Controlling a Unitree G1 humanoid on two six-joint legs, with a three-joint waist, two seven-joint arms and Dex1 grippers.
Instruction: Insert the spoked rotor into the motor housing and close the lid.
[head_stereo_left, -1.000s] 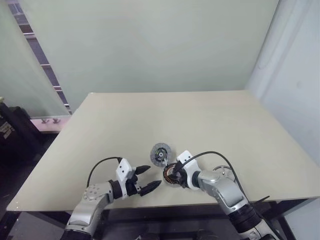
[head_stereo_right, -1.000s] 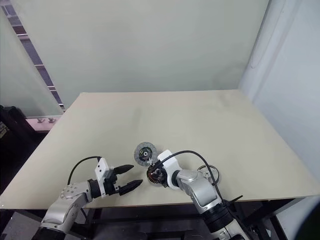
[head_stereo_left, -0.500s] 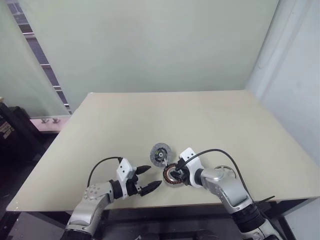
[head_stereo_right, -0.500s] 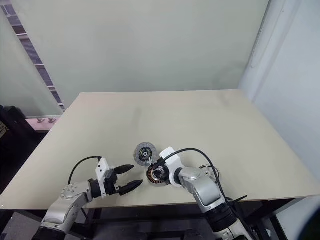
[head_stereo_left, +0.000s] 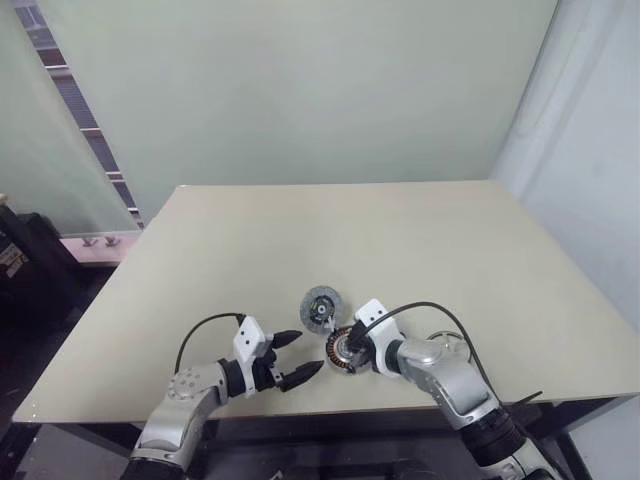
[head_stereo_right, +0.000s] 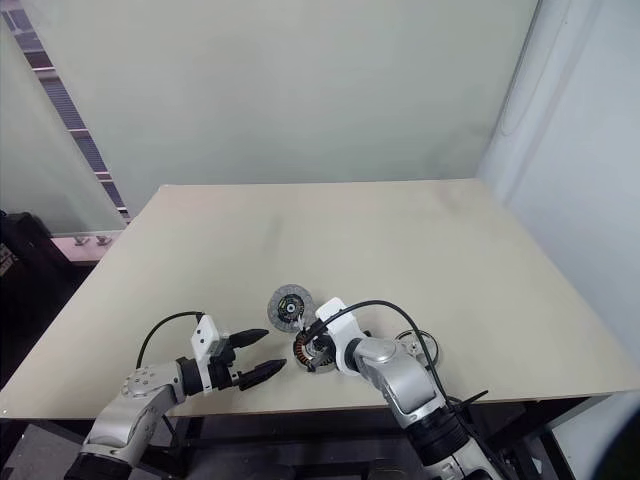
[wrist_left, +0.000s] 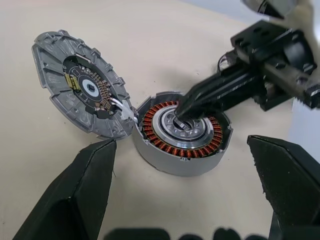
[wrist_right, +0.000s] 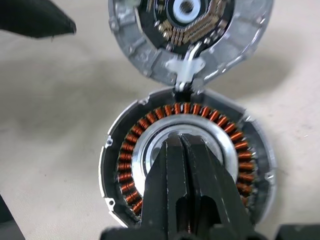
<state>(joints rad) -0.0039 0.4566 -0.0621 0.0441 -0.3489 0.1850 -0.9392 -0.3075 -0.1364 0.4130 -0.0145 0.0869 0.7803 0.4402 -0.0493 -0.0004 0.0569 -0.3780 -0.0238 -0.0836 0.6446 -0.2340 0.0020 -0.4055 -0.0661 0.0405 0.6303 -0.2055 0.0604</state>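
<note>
You can't see the hub bore: the right gripper's closed fingers cover it. The lid runs off the right wrist view's edge. In the head views the windings are too small to make out.

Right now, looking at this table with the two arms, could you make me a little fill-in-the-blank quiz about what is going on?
1. The right gripper has its fingers ____ and pressed into the hub of the motor housing.
2. The left gripper hovers beside it with its fingers ____.
3. The motor housing's winding ring is ____-coloured.
4. The lid lies ____, hinged back on the table.

Missing words: shut; open; copper; open
</note>
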